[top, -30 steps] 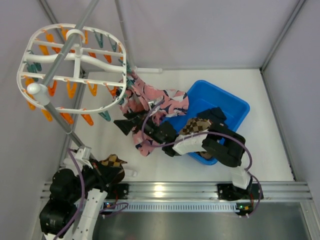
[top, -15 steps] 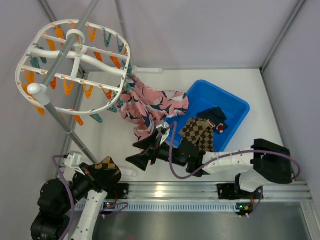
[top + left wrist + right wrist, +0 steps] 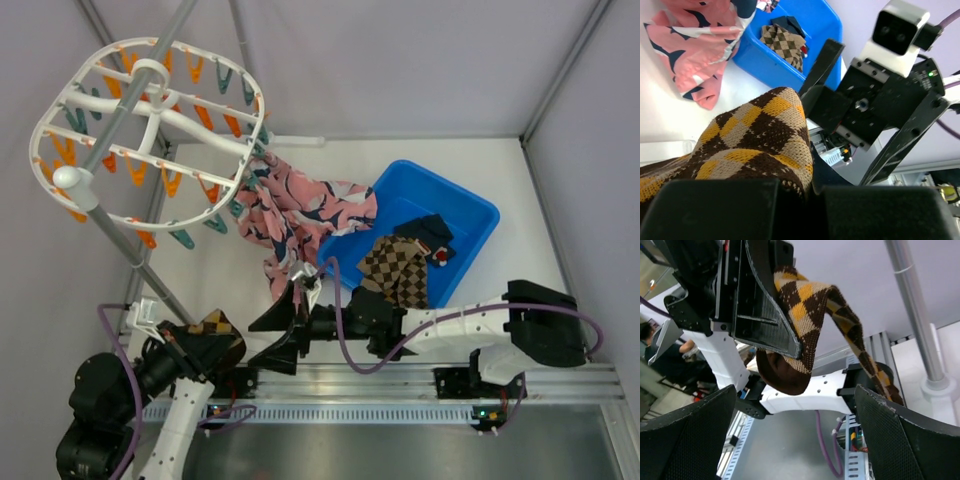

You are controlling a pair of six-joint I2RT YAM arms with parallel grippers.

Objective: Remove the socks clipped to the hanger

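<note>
My left gripper (image 3: 205,345) pinches a brown-and-yellow argyle sock (image 3: 222,325) low in the lower left of the overhead view, near my bases and well apart from the hanger (image 3: 150,72) at upper left. My right gripper (image 3: 278,338) has its fingers spread wide and faces the left one from just beside it, not touching the fabric. I judge this to be a hand-over, so that the right arm can carry the sock to the blue bin (image 3: 480,212).

To do it well, I should bring the spread fingers around the free length of sock, not around the left fingers. I should close on a thick fold, and open the left only once the right grip is firm. The knit is soft and will sag, so a shallow bite on an edge could slip.

In the right wrist view the sock (image 3: 810,305) is folded over at the pinch. A rounded end droops toward lower left, and the longer part runs down to the lower right, which is its long axis. A large pink cloth hangs at the hanger's right edge, draping toward the bin.
</note>
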